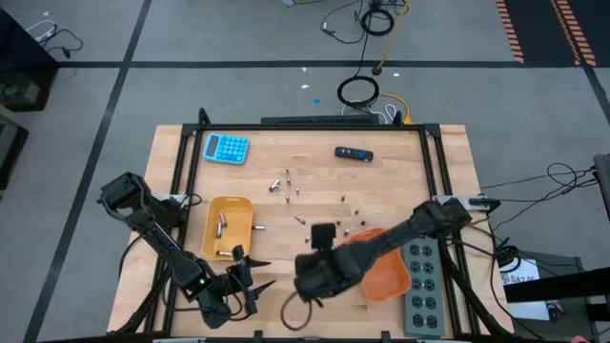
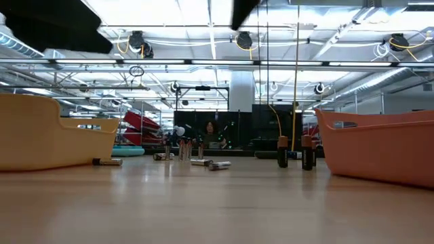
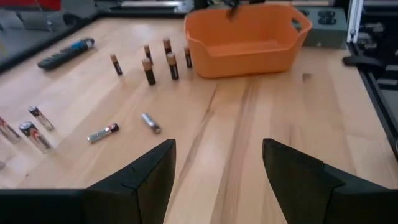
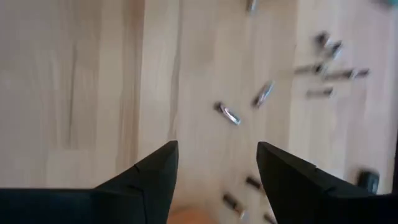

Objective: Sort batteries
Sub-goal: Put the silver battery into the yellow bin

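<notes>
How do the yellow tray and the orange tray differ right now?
The yellow tray sits on the left side of the table and holds a few batteries; the orange tray sits on the right, partly covered by the right arm, and looks empty in the left wrist view. Both are small, open plastic trays.

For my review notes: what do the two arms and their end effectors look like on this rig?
Both arms are dark, nearly black, jointed segments. The left arm has a small green light near its wrist. The right arm looks bulkier at the wrist. Each end effector, left and right, has two matte black, wedge-shaped fingers with angular faceted edges. No markings are legible.
</notes>
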### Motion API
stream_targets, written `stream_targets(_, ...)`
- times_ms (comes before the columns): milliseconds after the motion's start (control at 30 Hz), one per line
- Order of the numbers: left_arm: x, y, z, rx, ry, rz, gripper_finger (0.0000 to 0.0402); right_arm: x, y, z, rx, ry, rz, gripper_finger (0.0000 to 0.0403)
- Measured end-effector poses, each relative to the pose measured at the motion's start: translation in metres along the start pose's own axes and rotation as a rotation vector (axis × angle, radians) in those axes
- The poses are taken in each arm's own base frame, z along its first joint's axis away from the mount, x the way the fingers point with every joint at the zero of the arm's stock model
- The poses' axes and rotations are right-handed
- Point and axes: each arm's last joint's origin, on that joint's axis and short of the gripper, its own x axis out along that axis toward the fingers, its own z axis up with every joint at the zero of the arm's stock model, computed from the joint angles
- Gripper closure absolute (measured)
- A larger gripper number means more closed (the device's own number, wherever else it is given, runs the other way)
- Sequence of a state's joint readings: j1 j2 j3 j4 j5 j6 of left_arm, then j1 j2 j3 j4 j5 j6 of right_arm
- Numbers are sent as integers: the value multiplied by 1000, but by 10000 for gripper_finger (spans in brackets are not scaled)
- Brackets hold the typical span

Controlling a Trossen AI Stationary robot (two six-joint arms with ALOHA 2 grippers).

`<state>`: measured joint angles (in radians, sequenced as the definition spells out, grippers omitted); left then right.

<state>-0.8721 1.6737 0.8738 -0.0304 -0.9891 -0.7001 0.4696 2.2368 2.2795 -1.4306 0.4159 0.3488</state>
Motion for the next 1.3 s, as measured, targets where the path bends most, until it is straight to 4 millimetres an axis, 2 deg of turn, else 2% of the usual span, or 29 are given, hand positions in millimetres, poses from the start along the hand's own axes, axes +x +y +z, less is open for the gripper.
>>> stream_targets(133,17,11,4,-9,72,2,153,-13,-16,13,-25,-155,-46,205)
stream_targets(233,34,26,9,-40,118,55,153,-25,-33,18,-51,-227,-56,218)
stream_targets(500,83,86,19,-86,377,137,153,-51,-108,19,-22,-295,-64,247)
stream_targets(633,95,102,23,-91,424,124,153,-66,-140,17,-21,-371,-53,250)
stream_targets(767,103,117,25,-87,461,143,153,-64,-167,15,-48,-447,-36,250)
stream_targets(933,113,143,24,-108,565,166,153,-53,-214,-2,-54,-526,-68,250)
stream_targets(1067,119,159,24,-148,629,145,153,-67,-248,-23,-23,-696,-72,250)
stream_targets(1167,122,170,23,-175,654,170,153,-77,-263,-42,-11,-764,-96,250)
stream_targets(1300,122,180,21,-237,694,232,153,-74,-268,-62,-14,-759,-118,250)
